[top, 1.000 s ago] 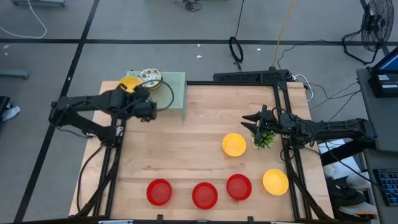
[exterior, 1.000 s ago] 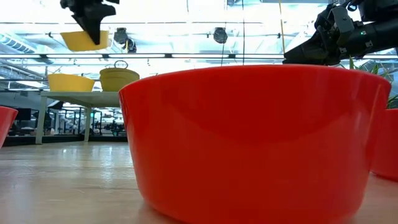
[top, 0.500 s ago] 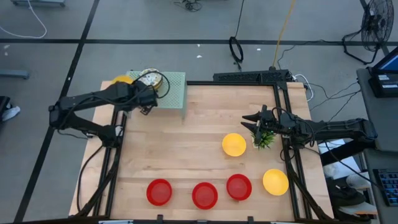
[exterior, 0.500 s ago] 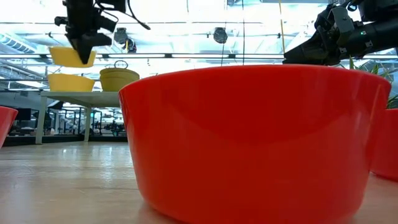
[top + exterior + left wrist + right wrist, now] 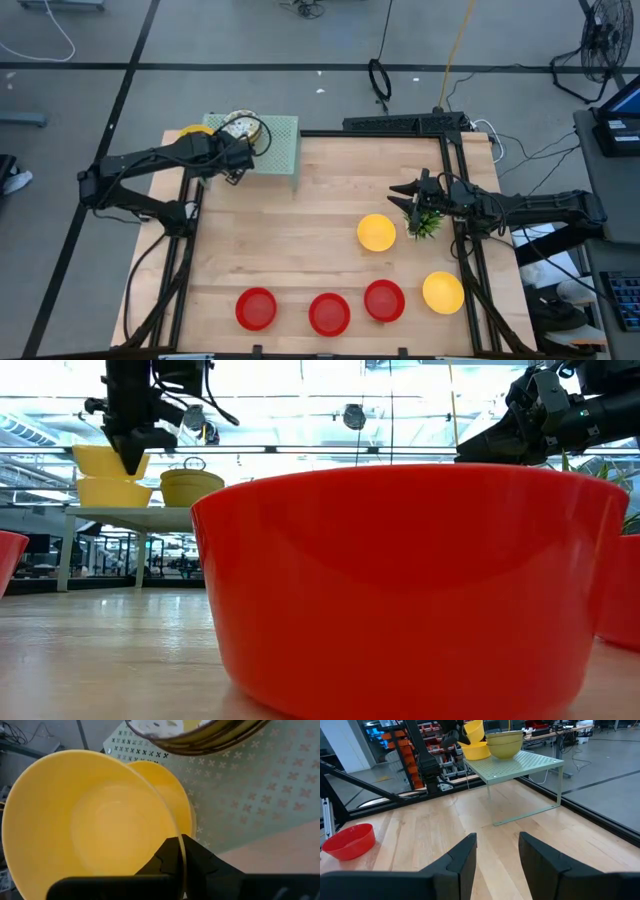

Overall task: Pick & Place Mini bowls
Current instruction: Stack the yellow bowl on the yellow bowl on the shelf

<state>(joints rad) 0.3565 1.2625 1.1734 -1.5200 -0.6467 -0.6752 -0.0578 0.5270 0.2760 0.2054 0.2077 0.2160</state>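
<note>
Left wrist view: yellow bowl (image 5: 90,820) faces up, rim clamped.

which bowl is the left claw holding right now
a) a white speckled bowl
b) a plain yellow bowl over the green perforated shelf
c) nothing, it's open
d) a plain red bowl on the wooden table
b: the left claw pinches the rim of a plain yellow bowl, nested onto another yellow bowl on the green perforated shelf.

Both arms were dark, near black, built of slim jointed links. Left arm (image 5: 150,170) carried black cable looping off wrist. Right arm (image 5: 530,208) showed pale patches along forearm. Right gripper (image 5: 490,855) had two broad, flat-faced, matte black fingers (image 5: 462,860) with angled tips. Left gripper (image 5: 177,862) was angular, dark.
</note>
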